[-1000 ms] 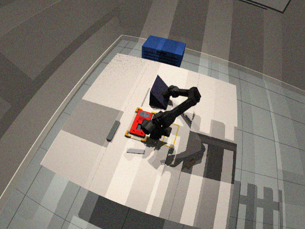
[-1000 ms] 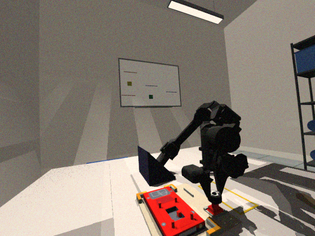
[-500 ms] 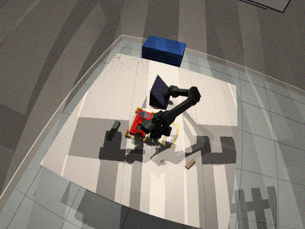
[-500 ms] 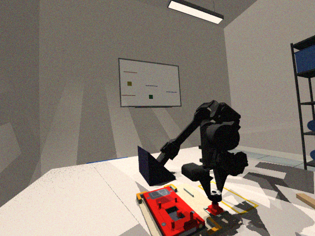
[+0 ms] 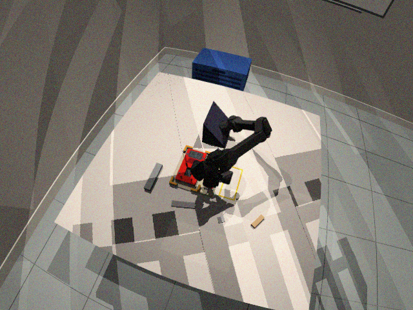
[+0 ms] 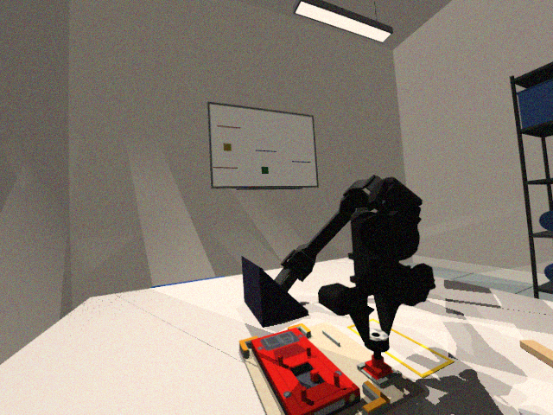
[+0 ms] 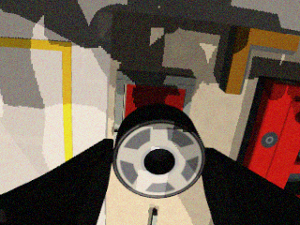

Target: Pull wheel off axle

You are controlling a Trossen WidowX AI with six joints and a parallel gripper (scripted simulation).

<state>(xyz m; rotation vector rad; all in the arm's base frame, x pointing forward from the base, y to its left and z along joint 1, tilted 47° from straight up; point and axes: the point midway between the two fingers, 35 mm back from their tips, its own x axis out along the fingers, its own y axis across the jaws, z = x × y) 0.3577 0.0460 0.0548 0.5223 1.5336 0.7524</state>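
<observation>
Grey walls, a whiteboard [image 6: 263, 146] and a ceiling light [image 6: 343, 20] fill the upper half of the exterior view, with a pale table [image 6: 134, 353] patched by hard shadows across the bottom. At lower centre of that view the black gripper [image 6: 378, 335] points straight down, its fingers [image 6: 359, 317] clamped on the wheel [image 6: 378, 335] from either side. The wheel lies flat, its axis vertical and its hub hole facing up; in the wrist view the wheel [image 7: 159, 160] shows as a grey disc with a dark tyre and dark centre, held between the two black fingers at mid-frame. It sits just above the small red base [image 6: 378, 367] of the upright axle, and I cannot tell whether the axle's tip is clear of the hub. Right of the gripper lies the yellow-outlined marked area [image 6: 440, 358]; from above, that marked area [image 5: 239, 178] is just right of the wrist, partly covered by the arm. Left of the axle sits a red chassis [image 6: 303, 373] on a tan board with orange corner brackets [image 6: 375, 404].
</observation>
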